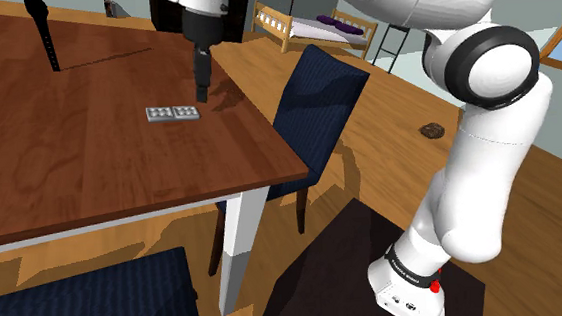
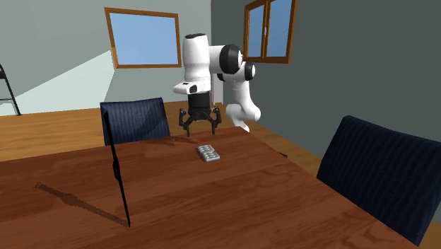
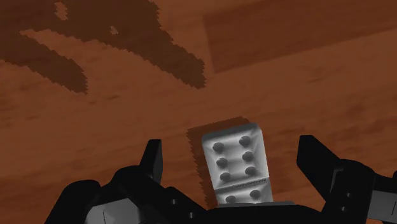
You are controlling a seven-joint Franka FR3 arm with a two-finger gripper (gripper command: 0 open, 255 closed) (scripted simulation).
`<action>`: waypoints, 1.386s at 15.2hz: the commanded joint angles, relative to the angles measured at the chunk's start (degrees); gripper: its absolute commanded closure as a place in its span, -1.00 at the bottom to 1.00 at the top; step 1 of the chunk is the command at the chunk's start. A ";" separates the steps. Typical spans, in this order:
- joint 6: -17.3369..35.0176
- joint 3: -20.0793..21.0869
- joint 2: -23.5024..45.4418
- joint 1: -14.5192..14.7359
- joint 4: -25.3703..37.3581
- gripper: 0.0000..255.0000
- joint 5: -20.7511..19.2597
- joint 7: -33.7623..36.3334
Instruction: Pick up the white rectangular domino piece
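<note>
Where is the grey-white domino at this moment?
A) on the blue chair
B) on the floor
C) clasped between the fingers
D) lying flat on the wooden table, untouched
D: the domino lies flat on the table, and the gripper is open, its fingers apart and not touching it.

Home interior, brown wooden dining surface (image 1: 70, 175) standing on white legs, navy padded chairs (image 1: 316, 110) sitting around it, wood-framed bed (image 1: 306, 25) lying at the shoulder view's upper middle, wood-framed windows (image 2: 143, 39) showing blue on grey walls, wooden floor (image 1: 397, 125) running beneath.
</note>
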 commanded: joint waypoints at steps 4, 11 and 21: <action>-4.07 2.09 9.29 3.57 12.76 -1.00 -3.01 -4.33; 2.77 2.04 7.53 2.99 4.16 -1.00 -2.68 -4.38; 2.62 2.04 7.91 3.07 4.68 1.00 -2.74 -4.33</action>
